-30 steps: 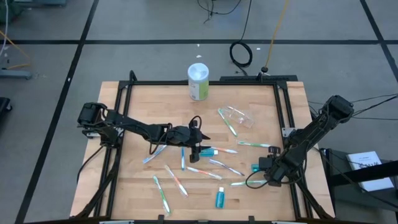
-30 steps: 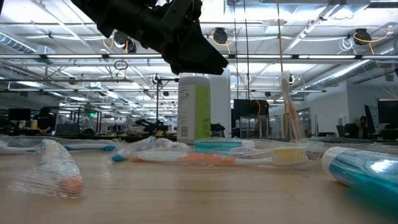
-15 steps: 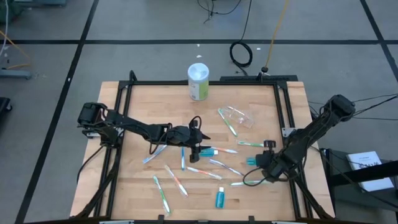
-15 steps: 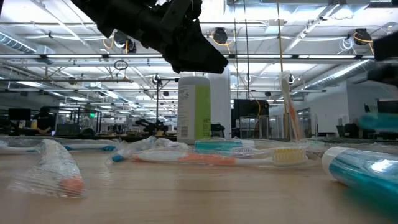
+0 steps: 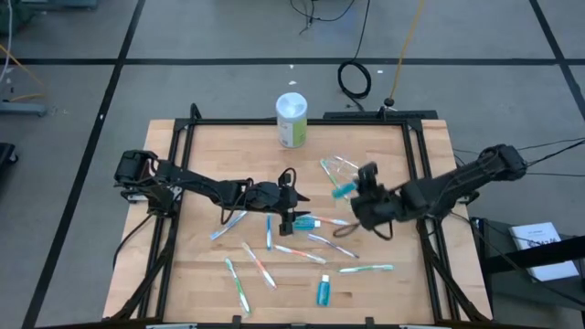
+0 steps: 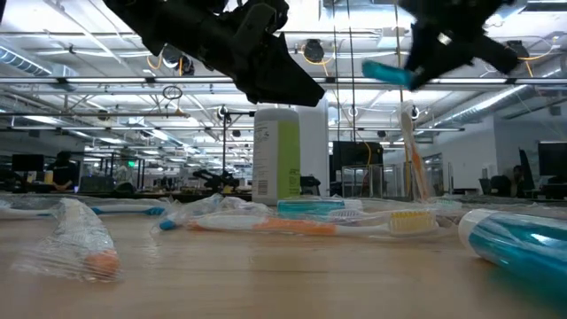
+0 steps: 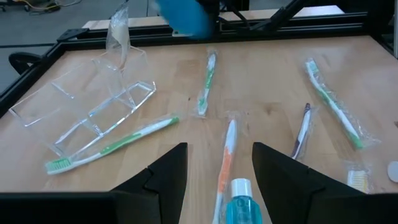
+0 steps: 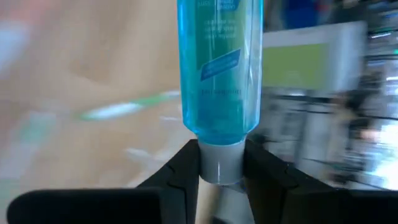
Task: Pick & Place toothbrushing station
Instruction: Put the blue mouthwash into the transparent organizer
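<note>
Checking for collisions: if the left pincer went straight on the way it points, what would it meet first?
Probably the teal toothpaste tube, lying between the open left pincer's fingers with an orange-handled toothbrush just beyond it. Depth is hard to judge.

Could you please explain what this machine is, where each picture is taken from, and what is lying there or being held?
Two dark robot arms work at a wooden table. One camera looks straight down, one sits at table height, one rides on each wrist. The right gripper holds a teal toothpaste tube by its cap, lifted above the table. The left gripper hovers open over another tube. Wrapped toothbrushes, a clear plastic holder and a white-and-green canister lie around.
</note>
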